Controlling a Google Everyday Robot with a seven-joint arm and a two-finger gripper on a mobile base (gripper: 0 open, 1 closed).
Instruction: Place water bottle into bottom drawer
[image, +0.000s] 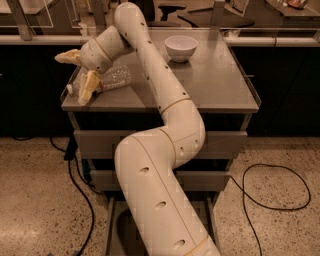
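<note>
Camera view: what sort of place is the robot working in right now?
Likely a lab or workshop: a grey metal drawer cabinet on a speckled floor, with loose black cables trailing around it. The gripper is open at the cabinet top's left edge, at the cap end of the lying water bottle.

Grey metal cabinet (220, 85) is standing on a speckled terrazzo floor (30, 200), w/ black cables (275, 164) trailing on both sides. Bkgd is staying dim: dark counters (280, 15) w/ a pale rail (285, 37) are running behind. Gripper (77, 72) is hovering over the cabinet's front-left corner.
</note>
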